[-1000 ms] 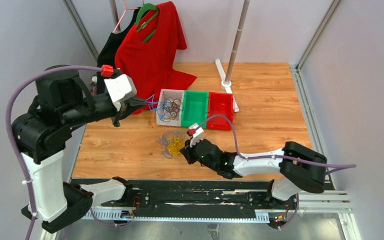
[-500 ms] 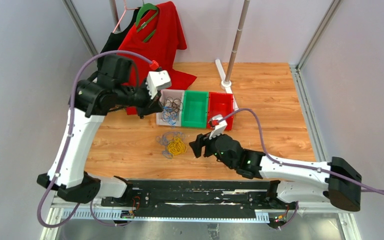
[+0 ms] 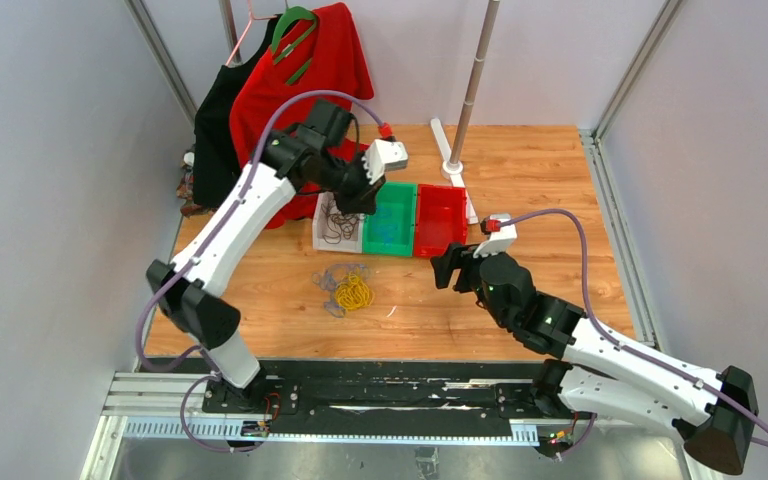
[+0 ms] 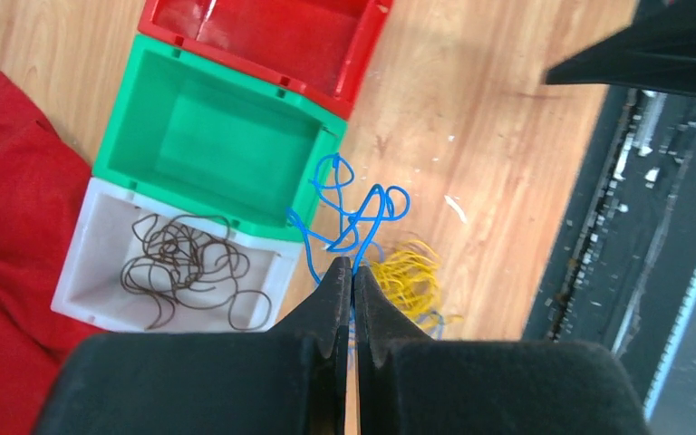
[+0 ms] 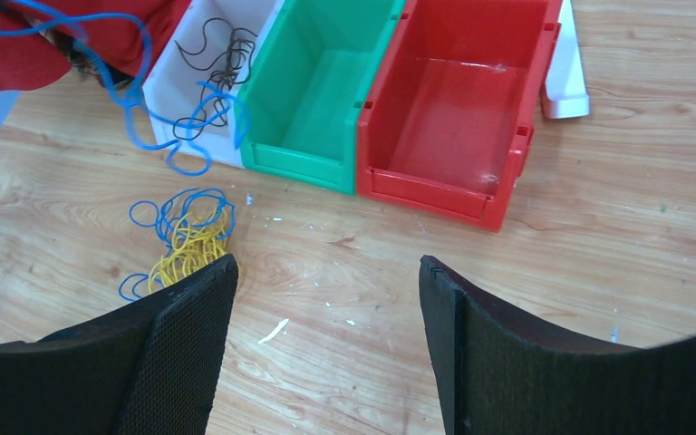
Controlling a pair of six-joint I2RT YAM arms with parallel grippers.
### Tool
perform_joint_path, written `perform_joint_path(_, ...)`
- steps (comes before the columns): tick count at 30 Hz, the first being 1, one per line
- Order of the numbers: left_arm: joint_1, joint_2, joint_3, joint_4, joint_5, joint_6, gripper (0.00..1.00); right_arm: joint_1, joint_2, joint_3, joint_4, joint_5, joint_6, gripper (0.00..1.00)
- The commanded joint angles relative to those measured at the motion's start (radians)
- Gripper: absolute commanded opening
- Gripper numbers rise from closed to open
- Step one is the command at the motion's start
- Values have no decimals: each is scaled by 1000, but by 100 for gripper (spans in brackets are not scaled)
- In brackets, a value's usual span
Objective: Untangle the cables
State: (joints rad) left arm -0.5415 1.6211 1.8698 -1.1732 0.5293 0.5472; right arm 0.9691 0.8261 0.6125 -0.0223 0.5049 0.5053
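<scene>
Swung rightward, the left end effector clenches the thin blue looped cable; lower it fully into the green plastic bin ahead.

Left wrist: blue cable end buried between left tool fingers, yellow bundle partly behind them, red bin clipped by top edge. Right wrist: blue cable exits top-left corner. Top view: cable too thin to trace.
</scene>
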Motion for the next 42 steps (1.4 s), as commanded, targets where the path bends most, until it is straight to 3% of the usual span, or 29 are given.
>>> perform_joint_path(1, -16, 110, 23, 147, -93, 10, 0, -32, -25, -3, -61, 33, -18, 73)
perform_joint_path(9, -25, 307, 84, 300, -280, 10, 0, -56, -29, -21, -58, 31, -27, 73)
perform_joint_path(14, -42, 389, 86, 311, -339, 10, 2, -65, -8, -4, -38, 18, -29, 73)
perform_joint_path(15, -44, 397, 87, 312, -346, 7, 9, -67, 2, 7, -36, 14, -31, 73)
perform_joint_path(17, -44, 401, 88, 310, -357, -3, 36, -67, 24, 32, -38, 3, -41, 74)
perform_joint_path(19, -44, 387, 86, 309, -364, 1, 52, -67, 36, 49, -39, -5, -48, 74)
perform_joint_path(23, -43, 318, 89, 300, -361, 21, 71, -67, 46, 62, -39, -17, -49, 74)
perform_joint_path(26, -42, 247, 82, 207, -313, 56, 78, -67, 50, 69, -40, -30, -48, 74)
perform_joint_path(34, -8, -104, -400, 155, -228, 169, 82, -67, 69, 58, -34, -94, -32, 74)
perform_joint_path(42, 159, -198, -711, 290, -187, 145, 75, -67, 95, 48, -2, -135, -28, 69)
